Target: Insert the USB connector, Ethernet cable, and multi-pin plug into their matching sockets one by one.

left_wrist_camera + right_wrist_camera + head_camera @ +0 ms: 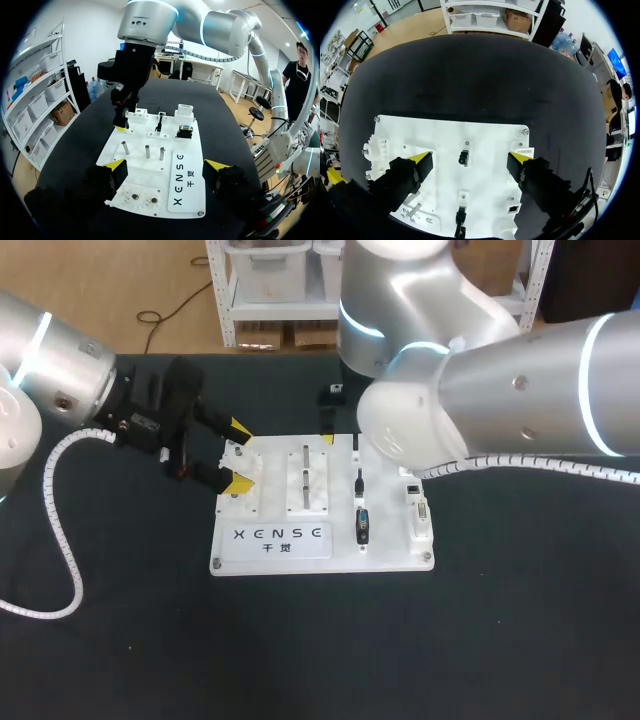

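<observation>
The white connector board (322,545) lies in the middle of the black table. On it a dark multi-pin plug (362,525) (184,131) rests beside a thin black cable plug (357,481) (159,124) (460,217). A small black connector (464,158) stands near the board's far edge. The white socket block (418,512) (185,111) sits at the right end. My right gripper (470,159) hangs open over the far edge, the small connector below and between its fingers, untouched. My left gripper (239,456) (167,167) is open, straddling the board's left end.
Three metal pegs (147,150) and a white ribbed fixture (308,480) stand on the board's left half. My right arm (520,390) spans the table's back right. A white coiled hose (62,540) trails from my left arm over the table's left side.
</observation>
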Tool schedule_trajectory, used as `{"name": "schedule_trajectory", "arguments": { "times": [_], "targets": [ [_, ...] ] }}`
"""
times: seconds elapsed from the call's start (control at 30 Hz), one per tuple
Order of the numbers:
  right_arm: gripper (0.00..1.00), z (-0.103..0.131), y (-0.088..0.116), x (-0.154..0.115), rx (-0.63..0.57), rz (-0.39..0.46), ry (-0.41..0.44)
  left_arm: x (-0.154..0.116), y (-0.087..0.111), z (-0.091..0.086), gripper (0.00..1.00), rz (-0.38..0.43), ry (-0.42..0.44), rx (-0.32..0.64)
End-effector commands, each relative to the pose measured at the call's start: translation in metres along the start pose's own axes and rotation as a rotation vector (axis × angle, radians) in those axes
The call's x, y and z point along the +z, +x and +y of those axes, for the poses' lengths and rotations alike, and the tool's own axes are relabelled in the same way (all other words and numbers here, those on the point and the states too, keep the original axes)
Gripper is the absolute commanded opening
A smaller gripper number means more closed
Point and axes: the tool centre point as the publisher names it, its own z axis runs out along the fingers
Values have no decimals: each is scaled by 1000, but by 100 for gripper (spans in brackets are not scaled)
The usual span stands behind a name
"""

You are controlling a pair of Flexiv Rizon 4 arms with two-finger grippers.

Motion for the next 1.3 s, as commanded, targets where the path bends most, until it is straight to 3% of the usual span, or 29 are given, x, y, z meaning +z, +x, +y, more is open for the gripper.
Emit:
{"name": "schedule_trajectory", "arguments": {
  "times": [0.03, 0.07, 0.5, 0.73, 0.93, 1.3],
  "targets": [
    [57, 2, -4, 2, 15, 17, 5, 0, 1, 1, 100, -1, 3, 1],
    [49, 2, -4, 3, 21, 19, 6, 0, 1, 1, 100, -1, 3, 1],
    [38, 6, -5, 8, 25, 35, 6, 0, 1, 1, 100, -1, 3, 1],
    [27, 7, -6, 9, 22, 38, 12, 0, 1, 1, 100, -1, 3, 1],
    [1, 7, -6, 11, 9, 32, 19, 0, 1, 1, 100, -1, 3, 1],
    [0, -2, -4, -13, 5, -55, -34, 0, 1, 1, 100, -1, 3, 1]
  ]
}}
